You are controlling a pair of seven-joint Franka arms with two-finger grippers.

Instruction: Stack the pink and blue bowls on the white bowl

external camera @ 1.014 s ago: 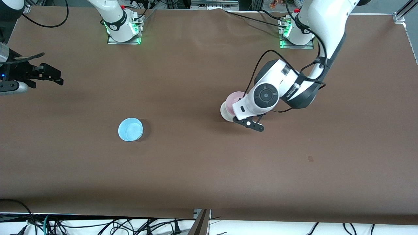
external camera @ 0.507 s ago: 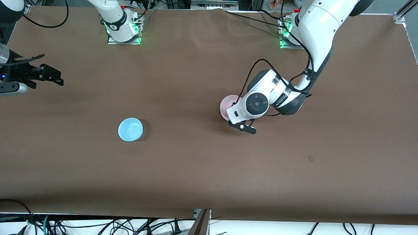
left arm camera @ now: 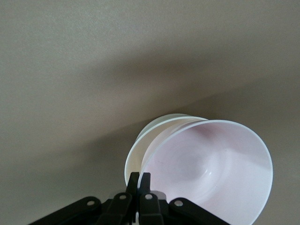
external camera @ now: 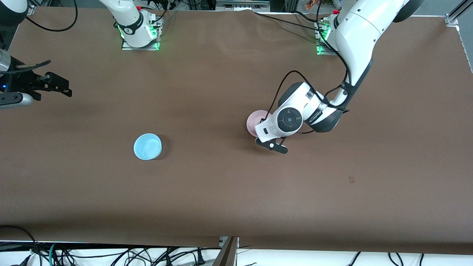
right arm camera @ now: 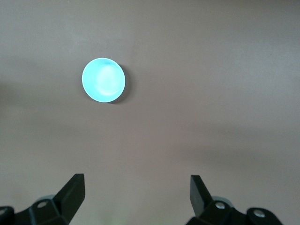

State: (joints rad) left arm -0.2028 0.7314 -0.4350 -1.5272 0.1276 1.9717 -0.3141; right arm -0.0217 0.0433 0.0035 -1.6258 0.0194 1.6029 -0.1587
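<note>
The pale pink bowl (external camera: 254, 121) sits inside the white bowl near the table's middle, toward the left arm's end. In the front view the white bowl is hidden under it. In the left wrist view the pink bowl (left arm camera: 211, 168) is nested, slightly tilted, in the white bowl (left arm camera: 140, 143). My left gripper (external camera: 261, 128) (left arm camera: 139, 180) is shut on the pink bowl's rim. The sky blue bowl (external camera: 147, 146) (right arm camera: 103, 79) stands alone, nearer the front camera, toward the right arm's end. My right gripper (external camera: 59, 86) (right arm camera: 136, 187) is open and empty, waiting in the air at its end of the table.
The brown table cover (external camera: 229, 192) is bare apart from the bowls. The arm bases (external camera: 138, 31) stand along the table's farthest edge. Cables hang below the edge nearest the front camera.
My left gripper has come down with the pink bowl and shifted slightly toward the right arm's end. The pink bowl now covers the white bowl. The right arm has not moved.
</note>
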